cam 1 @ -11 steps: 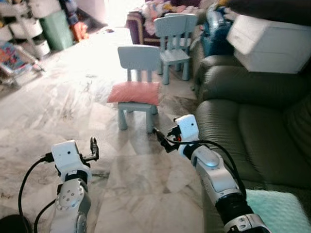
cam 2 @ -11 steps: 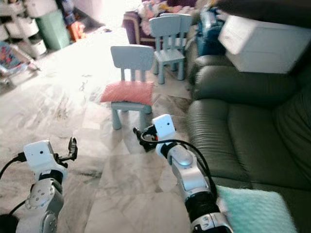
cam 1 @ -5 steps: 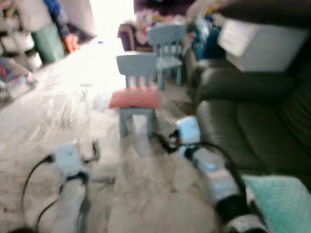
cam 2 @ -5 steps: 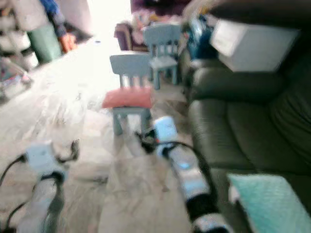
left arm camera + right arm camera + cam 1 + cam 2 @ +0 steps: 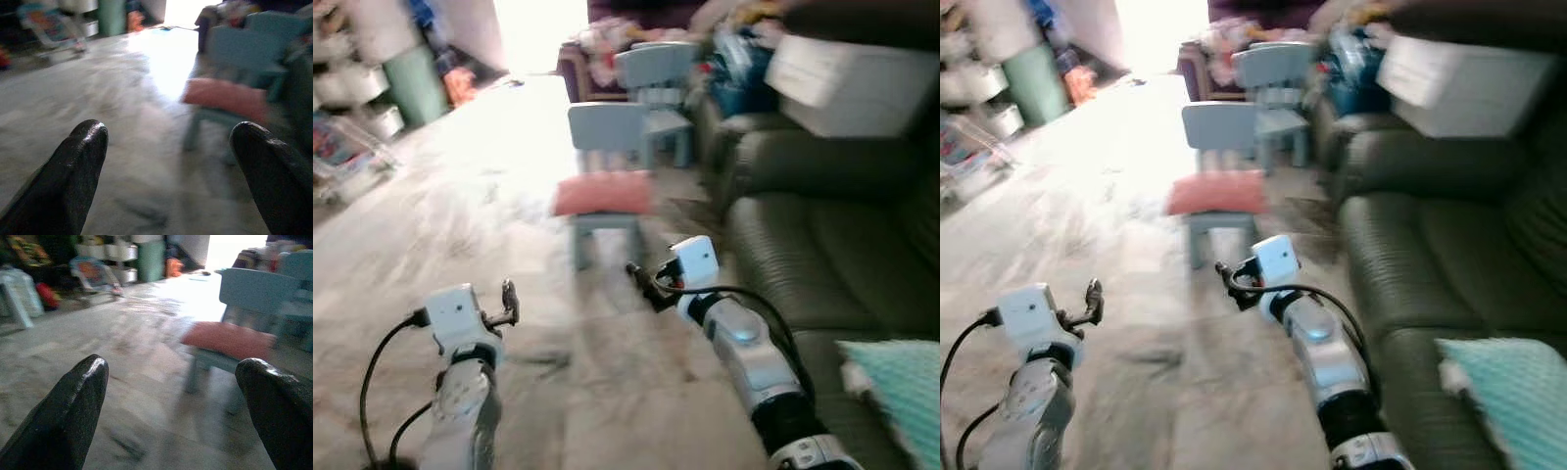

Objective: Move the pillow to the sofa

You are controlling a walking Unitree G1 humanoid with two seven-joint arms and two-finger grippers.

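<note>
A pink pillow [image 5: 603, 193] lay on a far small chair [image 5: 607, 132]; both grippers, left [image 5: 166, 161] and right [image 5: 171, 396], were spread open and empty, apparently ready to grasp it.

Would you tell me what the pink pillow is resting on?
The pillow lies on the seat of a small blue chair, ahead of both grippers. It covers most of the seat, so the seat's surface underneath cannot be seen.

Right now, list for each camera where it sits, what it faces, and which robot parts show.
Left eye, right eye: head, looking down and forward at pink pillow on blue chair, sofa on the right; both arms show.
Left wrist: behind left gripper, facing pillow.
Right wrist: behind right gripper, facing pillow.
All share the pillow and chair.
</note>
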